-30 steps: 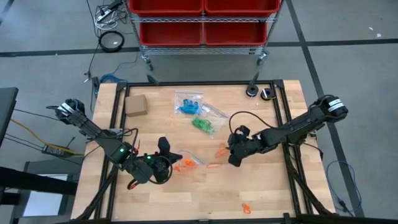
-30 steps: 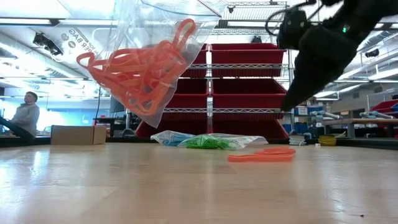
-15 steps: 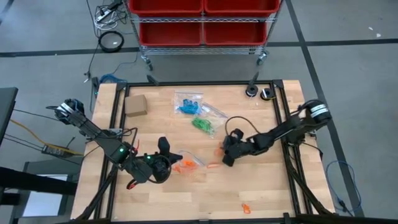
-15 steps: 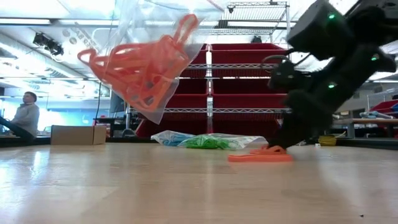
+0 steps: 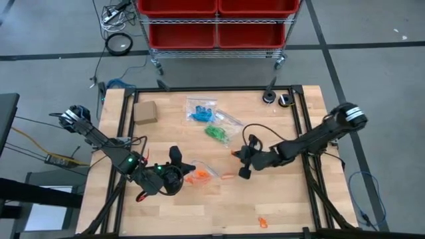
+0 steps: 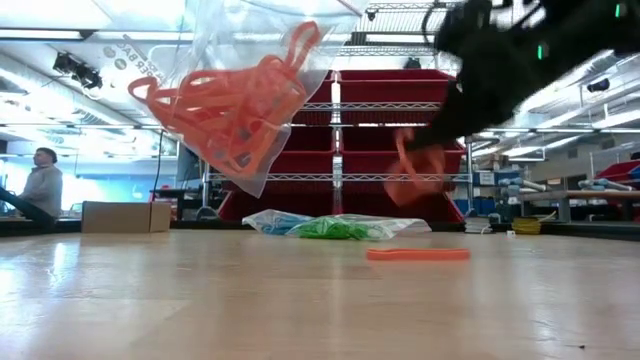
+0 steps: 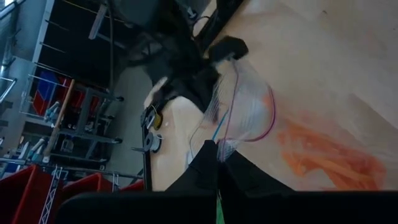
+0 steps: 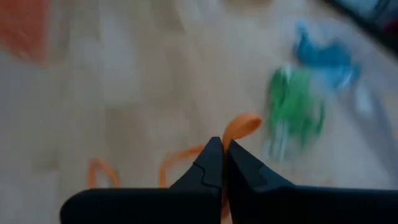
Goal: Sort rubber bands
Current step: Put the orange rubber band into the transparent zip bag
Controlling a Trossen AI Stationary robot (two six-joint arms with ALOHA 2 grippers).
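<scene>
Right gripper: the right gripper (image 5: 236, 154) is above the middle of the table, fingers pinched together on an orange band (image 6: 412, 172), which hangs clear of the wood in the low view; in its wrist view the band (image 8: 241, 126) curls out past the closed fingertips.
Left gripper: the left gripper (image 5: 188, 168) is just left of the middle of the table, closed on the rim of a clear zip bag (image 6: 235, 90) and holding it off the surface.
Orange bands in bag: a tangle of orange bands (image 6: 225, 105) fills the bag's lower corner, with the bag's open mouth held uppermost.
Band on table: one orange band (image 6: 417, 254) lies flat on the wood, its long axis running left to right across the low view; from overhead it (image 5: 228, 176) lies just in front of the right gripper.
Stray band: another orange band (image 5: 263, 222) sits alone near the table's front edge, well apart from both arms.
Sorted bags: a bag of blue bands (image 5: 200, 112) and a bag of green bands (image 5: 216, 133) lie toward the back centre, just beside each other.
Box: a small cardboard box (image 5: 145, 111) rests near the back left corner.
Open room: bare table (image 5: 292, 199) spreads across the front right, between the right arm and the front edge.
</scene>
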